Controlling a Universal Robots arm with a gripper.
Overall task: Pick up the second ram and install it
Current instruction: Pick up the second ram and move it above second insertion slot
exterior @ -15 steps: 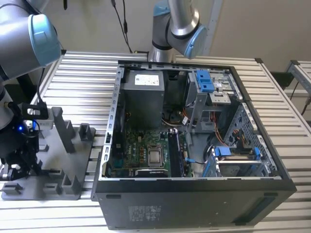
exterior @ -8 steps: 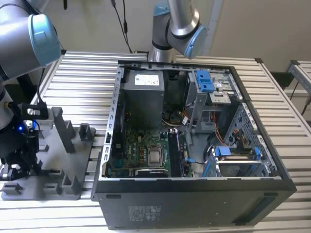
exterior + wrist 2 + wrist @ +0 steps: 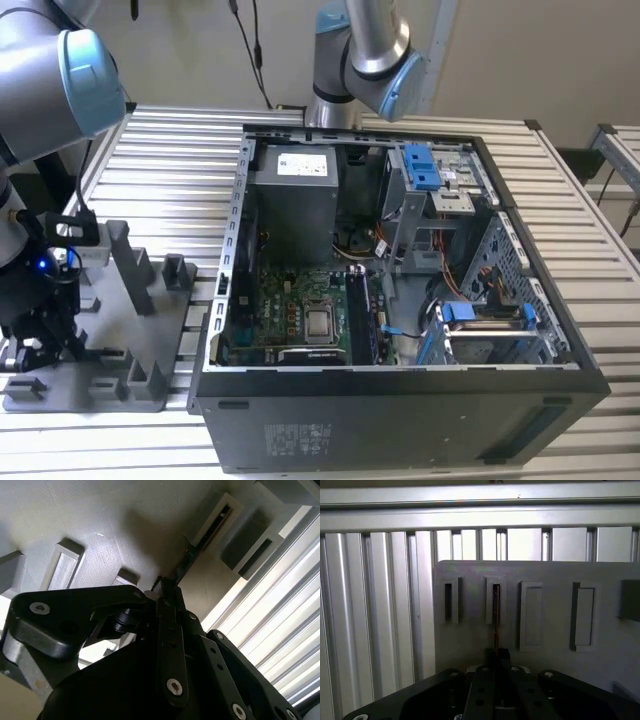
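The gripper [image 3: 496, 655] is low over the tray [image 3: 470, 630], its fingers [image 3: 489, 656] drawn in narrow and pinching the near edge of the ram [image 3: 496, 625]. Seen edge-on in both wrist views, the ram is a thin dark strip running from the fingertips to a slot [image 3: 496, 597] in the tray, second in the tray's row of raised slots. Its far end reaches that slot's mouth; whether it sits inside or just clear of it I cannot tell. In the second wrist view the same strip slants from the gripper up to the slot. In the exterior view the arm [image 3: 40, 70] bends down over the tray, which lies on the slatted table [image 3: 170, 150] just beside the open case [image 3: 400, 420], on the exterior view's left of it. The motherboard [image 3: 290, 300] lies flat in the floor of the case, well apart from the tray and the ram.
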